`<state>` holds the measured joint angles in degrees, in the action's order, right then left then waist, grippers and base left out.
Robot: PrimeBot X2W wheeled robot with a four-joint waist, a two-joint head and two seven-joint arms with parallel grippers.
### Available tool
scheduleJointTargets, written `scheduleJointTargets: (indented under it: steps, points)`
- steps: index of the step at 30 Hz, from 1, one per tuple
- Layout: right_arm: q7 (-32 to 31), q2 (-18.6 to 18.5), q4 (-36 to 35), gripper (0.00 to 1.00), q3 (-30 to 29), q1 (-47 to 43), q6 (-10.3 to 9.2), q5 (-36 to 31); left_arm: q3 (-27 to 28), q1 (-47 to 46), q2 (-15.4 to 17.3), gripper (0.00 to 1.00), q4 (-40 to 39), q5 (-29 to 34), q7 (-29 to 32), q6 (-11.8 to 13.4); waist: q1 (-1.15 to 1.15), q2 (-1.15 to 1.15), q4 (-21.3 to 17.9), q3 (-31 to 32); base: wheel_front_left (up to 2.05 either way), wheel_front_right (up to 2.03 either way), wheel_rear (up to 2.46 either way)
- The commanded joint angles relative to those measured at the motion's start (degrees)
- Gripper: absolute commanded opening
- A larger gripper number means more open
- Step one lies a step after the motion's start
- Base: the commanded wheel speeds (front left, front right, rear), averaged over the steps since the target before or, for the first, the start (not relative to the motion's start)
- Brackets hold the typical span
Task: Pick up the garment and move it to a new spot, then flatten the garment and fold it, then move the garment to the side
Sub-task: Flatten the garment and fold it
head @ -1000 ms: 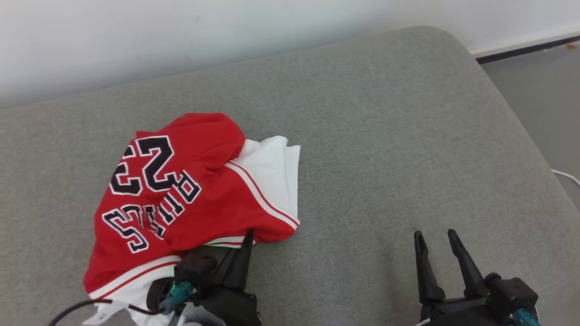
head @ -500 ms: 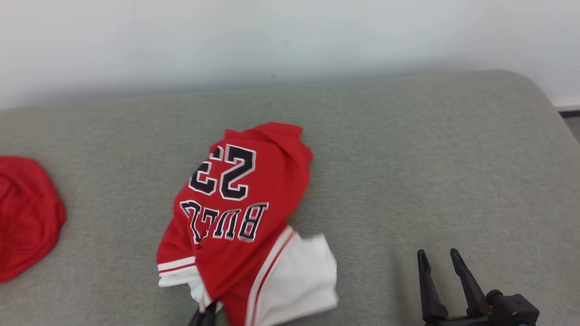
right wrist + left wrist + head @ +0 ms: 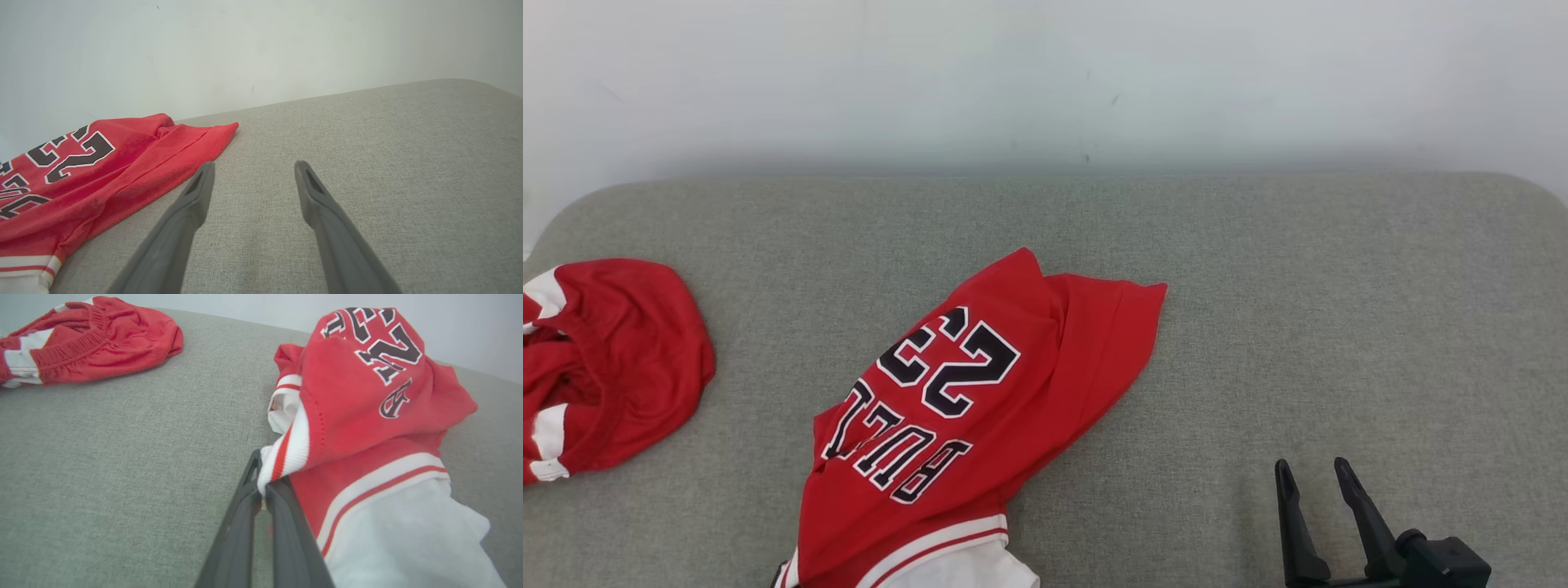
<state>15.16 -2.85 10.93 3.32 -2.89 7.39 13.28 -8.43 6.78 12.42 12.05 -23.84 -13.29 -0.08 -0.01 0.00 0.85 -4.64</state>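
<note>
Left gripper (image 3: 263, 486): recorded clenched on the red-and-white ribbed trim of the garment (image 3: 359, 396), with the cloth pinched between the tips of the two fingers pressed together. Right gripper (image 3: 1312, 465): recorded released, fingers spread and empty, placed over bare upholstery near the front edge of the bench (image 3: 1339, 327), towards its right end and well apart from the garment. Garment: a red top marked with black, white-edged lettering and the number 23, with a white panel at its lower end. It was found near the front edge of the bench, left of the middle, with one red corner stretched towards the middle. The lettered part was seen bunched up just beyond the left fingers. Second red garment (image 3: 613, 367), white-striped and crumpled: noted at the left end of the bench, apart from the first. Pale wall (image 3: 1013, 82): noted behind the back edge.
</note>
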Motion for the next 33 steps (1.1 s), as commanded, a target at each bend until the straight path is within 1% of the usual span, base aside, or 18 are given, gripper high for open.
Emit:
scheduleJointTargets:
  steps: [1,2,3,4,8,12,15,19,21,24,29,33]
  points:
    - [0.1,-0.1,0.2,1.00,-0.1,-0.6,0.20,-0.4,-0.2,-0.6,-0.3,0.00,0.9,0.1,-0.3,-0.3,0.01,0.00,0.1,0.2,0.00,0.00,0.00]
    - [0.1,-0.1,0.1,1.00,-0.2,-0.6,0.20,-0.5,-0.3,-1.0,-0.6,0.00,1.4,0.0,-0.4,-0.2,0.01,0.00,0.1,0.2,0.00,0.00,0.00]
    - [0.1,-0.1,0.1,1.00,-0.2,-0.6,0.20,-0.5,-0.3,-1.3,-0.9,0.40,1.9,-0.1,-0.6,-0.2,0.01,0.00,0.1,0.3,0.00,0.00,0.00]
    - [0.1,-0.1,0.1,1.00,-0.3,-0.6,0.20,-0.6,-0.4,-1.3,-1.2,1.00,2.4,0.0,-0.8,-0.1,0.01,0.00,0.1,0.3,0.00,0.00,0.00]
    - [0.1,-0.1,-0.2,1.00,-0.6,-0.5,0.20,-0.7,0.0,-0.6,-3.1,1.00,3.6,0.2,-1.6,0.0,0.01,0.00,0.8,0.3,0.00,0.00,0.00]
    - [0.1,-0.1,-0.3,1.00,-0.9,-0.5,0.20,-0.8,1.8,0.6,-4.9,1.00,2.9,0.1,-1.9,0.6,0.01,0.00,1.8,0.2,0.00,0.00,0.00]
    - [0.1,-0.1,-0.3,1.00,-1.0,-0.4,0.20,-0.9,2.3,1.6,-6.4,1.00,2.4,0.5,-1.9,-0.5,0.01,0.00,2.4,0.0,0.00,0.00,0.00]
    - [0.1,-0.1,-0.2,1.00,-0.9,0.1,0.20,-1.0,1.8,2.0,-7.5,1.00,3.8,0.7,-1.9,-1.9,0.01,0.00,2.9,-0.3,0.00,0.00,0.00]
    - [0.1,-0.1,-0.1,1.00,-0.8,0.3,0.20,-0.9,1.5,1.3,-8.0,1.00,4.9,0.7,-1.9,-2.7,0.01,0.00,2.9,-0.5,0.00,0.00,0.00]
    - [0.1,-0.1,-0.1,1.00,-0.5,0.3,0.20,-1.0,1.8,-0.6,-8.3,1.00,4.9,2.4,-1.9,-3.5,0.01,0.00,2.8,-0.7,0.00,0.00,0.00]
    - [0.1,-0.1,-0.2,1.00,-0.7,0.5,0.20,-1.2,4.4,-3.1,-8.8,1.00,-0.2,3.7,-1.9,-4.1,0.01,0.00,2.2,-1.1,0.00,0.00,0.00]
    - [0.1,-0.1,-0.2,1.00,-0.8,0.6,0.20,-1.1,4.5,-5.7,-8.8,1.00,-0.8,4.1,-1.9,-4.8,0.01,0.00,1.9,-1.4,0.00,0.00,0.00]
